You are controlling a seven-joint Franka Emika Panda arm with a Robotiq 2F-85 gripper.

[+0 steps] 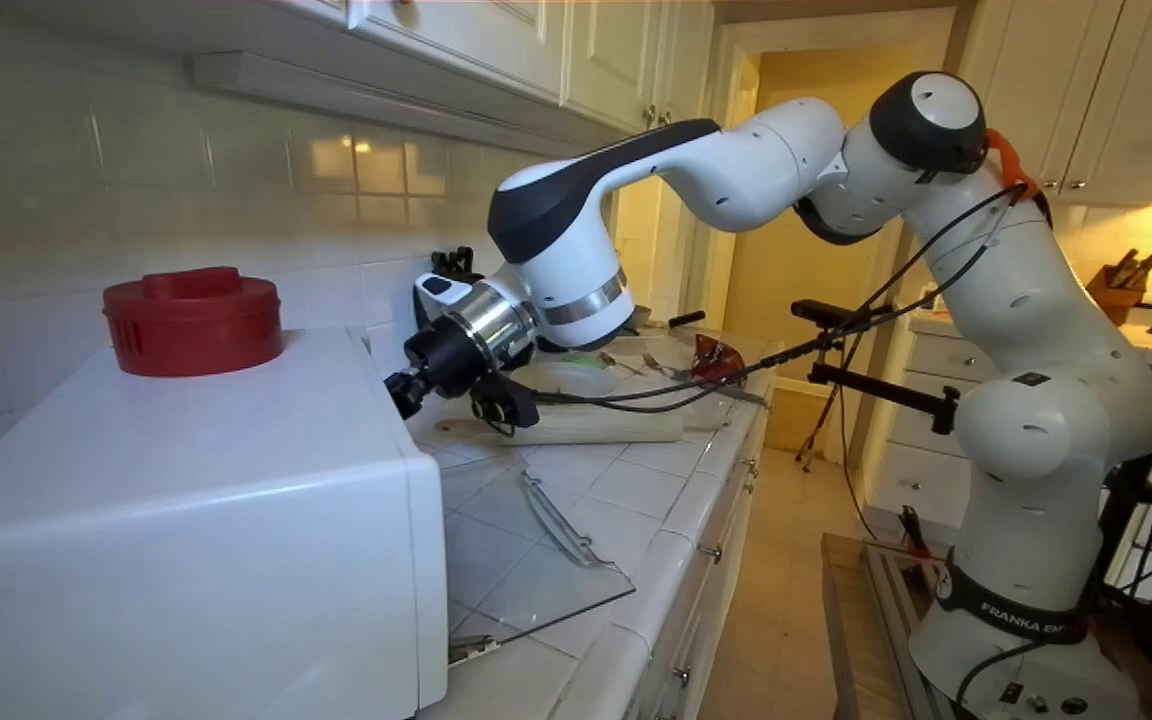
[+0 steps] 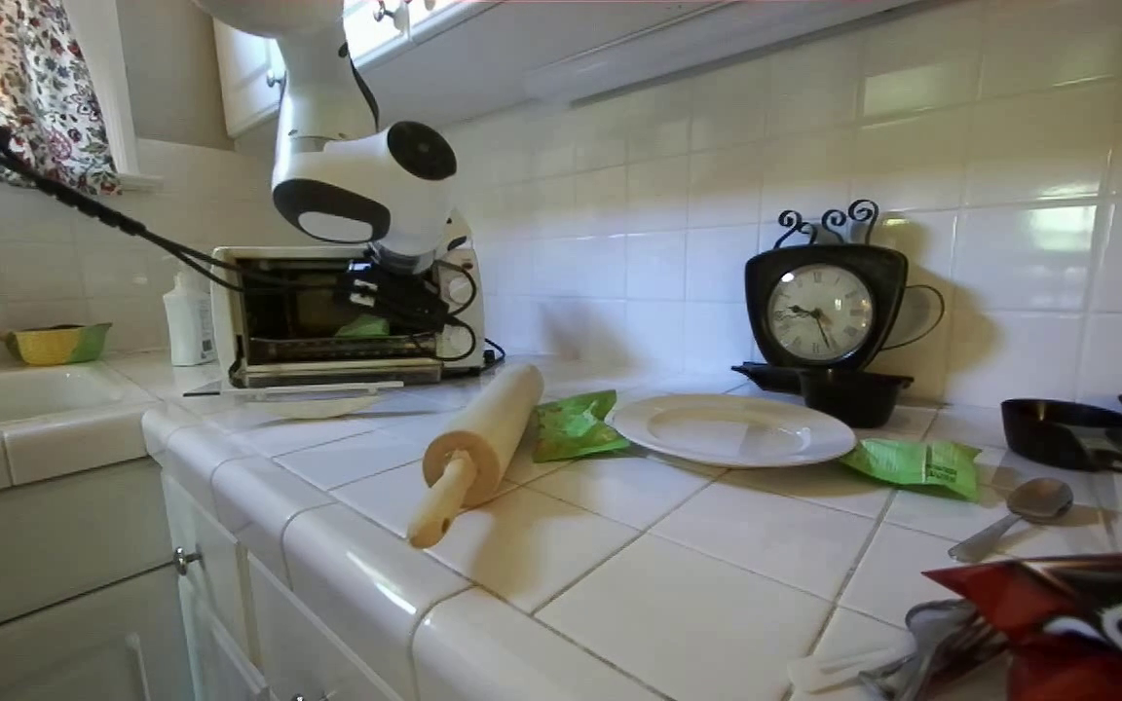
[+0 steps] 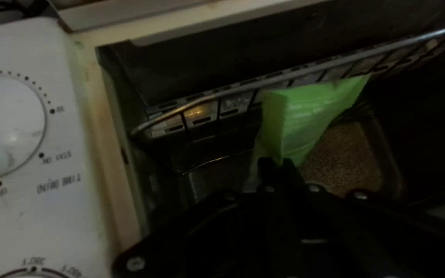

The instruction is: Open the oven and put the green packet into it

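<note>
The white oven [image 1: 186, 560] stands on the counter, its front also showing in an exterior view [image 2: 459, 292]. Its clear glass door [image 1: 526, 560] is dropped down flat. In the wrist view, my gripper [image 3: 278, 163] is at the oven's opening with its fingertips close together, pinching the near end of a bright green packet [image 3: 309, 112]. The packet reaches into the dark inside, near the wire rack [image 3: 245, 83]. I cannot tell whether it touches the rack. The packet also shows inside the oven in an exterior view [image 2: 363, 327]. The fingertips are partly hidden in both exterior views.
A red lidded container [image 1: 191, 320] sits on the oven. A rolling pin [image 2: 488, 428], a white plate [image 2: 717, 443], two more green packets, one left [image 2: 576, 425] and one right [image 2: 916, 465], and a black clock [image 2: 824, 307] are on the counter. A white bottle [image 2: 189, 326] stands beside the oven.
</note>
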